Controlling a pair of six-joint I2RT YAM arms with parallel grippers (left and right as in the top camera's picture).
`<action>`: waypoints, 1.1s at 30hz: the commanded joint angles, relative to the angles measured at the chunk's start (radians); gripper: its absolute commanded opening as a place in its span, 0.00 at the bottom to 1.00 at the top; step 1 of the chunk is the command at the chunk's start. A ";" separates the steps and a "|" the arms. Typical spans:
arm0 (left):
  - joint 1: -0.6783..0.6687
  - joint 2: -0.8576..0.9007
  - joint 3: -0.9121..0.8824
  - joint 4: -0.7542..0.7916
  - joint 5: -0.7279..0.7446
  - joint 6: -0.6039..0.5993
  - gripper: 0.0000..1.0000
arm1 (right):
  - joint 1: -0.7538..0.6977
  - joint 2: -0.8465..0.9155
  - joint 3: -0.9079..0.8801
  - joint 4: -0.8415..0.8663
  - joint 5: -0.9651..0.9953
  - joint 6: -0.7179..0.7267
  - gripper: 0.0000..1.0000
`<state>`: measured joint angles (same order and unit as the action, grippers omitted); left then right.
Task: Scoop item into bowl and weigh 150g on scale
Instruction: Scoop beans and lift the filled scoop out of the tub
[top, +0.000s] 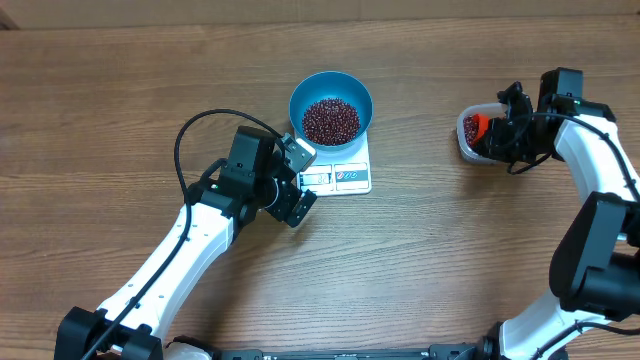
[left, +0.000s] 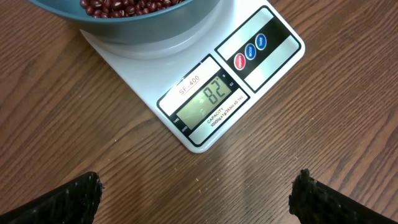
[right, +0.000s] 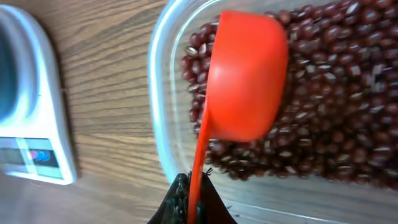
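The blue bowl stands on the white scale and holds a heap of dark red-brown beans. Seen from the left wrist, the bowl sits on the scale, whose display shows 82. My left gripper hangs open just in front of the scale, nothing between its fingers. My right gripper is shut on the thin handle of an orange scoop. The scoop's cup is tipped into the beans inside the clear tub.
The clear plastic tub stands on the wooden table at the right, apart from the scale. A black cable loops over my left arm.
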<state>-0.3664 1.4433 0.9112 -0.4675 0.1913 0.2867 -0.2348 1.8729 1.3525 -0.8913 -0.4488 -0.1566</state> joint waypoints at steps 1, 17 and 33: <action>0.000 0.008 -0.007 0.001 0.011 -0.006 1.00 | -0.044 0.020 -0.004 -0.010 -0.184 0.003 0.04; 0.000 0.008 -0.007 0.001 0.011 -0.006 1.00 | -0.268 0.020 -0.004 -0.031 -0.433 -0.011 0.04; 0.000 0.008 -0.007 0.001 0.011 -0.006 0.99 | -0.343 0.020 -0.002 -0.159 -0.686 -0.219 0.04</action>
<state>-0.3664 1.4433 0.9112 -0.4675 0.1913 0.2867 -0.5766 1.8881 1.3518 -1.0481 -1.0428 -0.3328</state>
